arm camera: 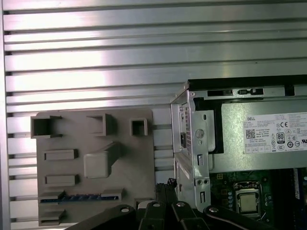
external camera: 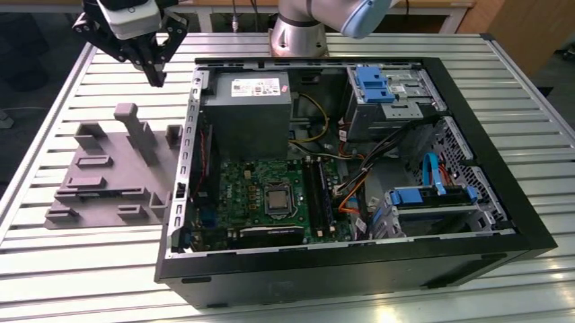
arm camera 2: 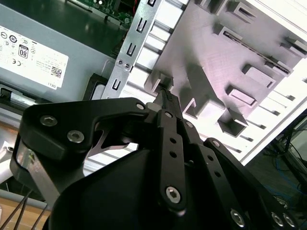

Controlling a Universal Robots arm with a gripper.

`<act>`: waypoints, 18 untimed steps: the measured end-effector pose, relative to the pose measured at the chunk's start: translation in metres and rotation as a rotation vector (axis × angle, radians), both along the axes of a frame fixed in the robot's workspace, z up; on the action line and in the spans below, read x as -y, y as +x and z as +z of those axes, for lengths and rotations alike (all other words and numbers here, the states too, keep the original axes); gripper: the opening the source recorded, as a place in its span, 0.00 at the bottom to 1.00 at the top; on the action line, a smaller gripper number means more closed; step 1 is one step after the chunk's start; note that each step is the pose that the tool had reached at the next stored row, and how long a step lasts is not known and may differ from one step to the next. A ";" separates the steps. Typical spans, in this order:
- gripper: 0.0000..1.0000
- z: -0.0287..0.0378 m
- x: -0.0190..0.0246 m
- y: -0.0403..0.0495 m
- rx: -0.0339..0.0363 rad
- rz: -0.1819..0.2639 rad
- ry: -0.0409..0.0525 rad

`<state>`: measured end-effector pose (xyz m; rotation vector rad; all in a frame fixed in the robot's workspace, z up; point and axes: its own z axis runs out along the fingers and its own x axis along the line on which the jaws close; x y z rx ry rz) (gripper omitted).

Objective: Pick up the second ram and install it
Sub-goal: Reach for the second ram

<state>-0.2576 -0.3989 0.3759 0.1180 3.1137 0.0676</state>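
Gripper (external camera: 158,79) hangs above the slatted table (external camera: 54,121) near the grey holder block (external camera: 108,171), on the exterior view's left of the open computer case (external camera: 503,202). Its fingers are pinched together with nothing between them. In the first wrist view the second ram (arm camera: 79,197) stands edge-up in a holder slot, apart from the gripper.

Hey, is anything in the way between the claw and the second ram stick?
Nothing visible is. The claw hangs over the table beside the case, holding nothing. The second ram sits on edge in a slot of the grey holder block, its top edge bare; the block's taller posts stand apart from it.
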 end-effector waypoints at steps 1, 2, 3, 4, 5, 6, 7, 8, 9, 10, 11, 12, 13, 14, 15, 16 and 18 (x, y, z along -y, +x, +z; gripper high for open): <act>0.11 -0.0001 0.0000 -0.0004 0.0000 0.000 0.0000; 0.11 -0.0002 0.0000 -0.0008 0.0000 0.000 0.0000; 0.11 -0.0002 0.0000 -0.0013 0.0000 0.000 0.0000; 0.11 -0.0003 0.0000 -0.0017 0.0000 0.000 0.0000; 0.11 -0.0003 0.0000 -0.0021 0.0000 0.000 0.0000; 0.11 -0.0004 0.0000 -0.0025 0.0000 0.000 0.0000; 0.11 -0.0005 0.0000 -0.0029 0.0000 0.000 0.0000; 0.11 -0.0005 0.0000 -0.0034 0.0000 0.000 0.0000; 0.11 -0.0006 0.0000 -0.0038 0.0000 0.000 0.0000; 0.11 -0.0006 0.0000 -0.0042 -0.0001 0.000 0.0000; 0.11 -0.0007 0.0000 -0.0046 -0.0001 0.000 -0.0001; 0.11 -0.0008 0.0000 -0.0050 0.0000 0.000 0.0000; 0.11 -0.0008 0.0000 -0.0054 -0.0001 0.000 -0.0001; 0.11 -0.0009 0.0000 -0.0058 -0.0001 0.000 0.0000; 0.11 -0.0010 0.0000 -0.0063 0.0000 0.000 0.0000; 0.11 -0.0010 0.0000 -0.0067 -0.0001 0.000 0.0000; 0.11 -0.0012 0.0000 -0.0075 -0.0001 0.000 0.0000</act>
